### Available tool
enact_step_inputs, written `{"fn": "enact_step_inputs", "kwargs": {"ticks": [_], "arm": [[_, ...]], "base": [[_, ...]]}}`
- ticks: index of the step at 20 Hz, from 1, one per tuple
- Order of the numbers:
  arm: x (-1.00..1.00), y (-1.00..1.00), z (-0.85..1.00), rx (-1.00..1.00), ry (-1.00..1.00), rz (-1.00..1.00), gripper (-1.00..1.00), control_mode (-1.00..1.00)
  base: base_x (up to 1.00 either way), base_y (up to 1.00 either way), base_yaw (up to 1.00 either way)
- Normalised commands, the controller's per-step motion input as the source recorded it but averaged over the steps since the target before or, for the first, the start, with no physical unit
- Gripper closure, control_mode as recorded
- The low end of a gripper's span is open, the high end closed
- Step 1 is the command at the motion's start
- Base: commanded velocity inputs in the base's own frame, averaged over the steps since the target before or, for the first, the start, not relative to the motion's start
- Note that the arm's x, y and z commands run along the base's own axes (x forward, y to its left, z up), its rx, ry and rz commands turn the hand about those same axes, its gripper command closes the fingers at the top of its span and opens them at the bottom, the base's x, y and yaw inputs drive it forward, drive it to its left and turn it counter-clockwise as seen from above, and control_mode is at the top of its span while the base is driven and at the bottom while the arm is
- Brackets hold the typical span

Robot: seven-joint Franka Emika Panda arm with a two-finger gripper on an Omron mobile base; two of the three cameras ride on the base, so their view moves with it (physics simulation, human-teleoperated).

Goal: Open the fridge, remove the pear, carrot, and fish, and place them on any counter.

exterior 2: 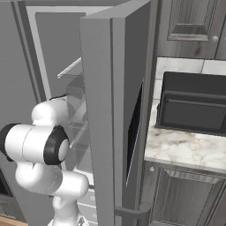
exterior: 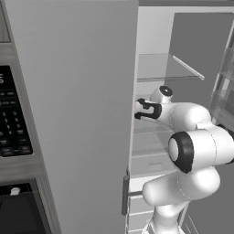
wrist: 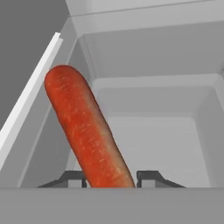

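White-walled interior of the tall light-grey fridge (exterior: 73, 114), door swung open. Smooth orange-red tapered carrot (wrist: 85, 131) is in front of a white bin, overlapping its left wall. Gripper (wrist: 110, 178) half-open, straddling the near end; contact unclear. Aligned lengthwise, probably for pinching.

Hand view: carrot (wrist: 85, 129) sits between the gripper (wrist: 110, 179) fingertips (wrist: 72, 178), slanting up toward the upper left. Behind it, a white fridge (wrist: 148, 57) compartment; a clear shelf edge runs diagonally on the left.
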Motion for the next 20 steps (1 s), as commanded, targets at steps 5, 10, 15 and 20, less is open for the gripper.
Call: {"fn": "enact_step_inputs", "kwargs": {"ticks": [5, 10, 15, 20], "arm": [[-0.16, -0.01, -0.16, 0.00, -0.03, 0.00, 1.00, -1.00], [-0.74, -0.09, 0.26, 0.00, -0.15, 0.00, 1.00, -1.00], [-0.95, -0.19, 0.36, 0.00, -0.11, 0.00, 1.00, -1.00], [-0.89, -0.02, 0.79, -0.06, -0.02, 0.02, 1.00, -1.00]], "base": [[0.00, 0.00, 0.00], [0.00, 0.00, 0.00], [0.00, 0.00, 0.00], [0.00, 0.00, 0.00]]}}
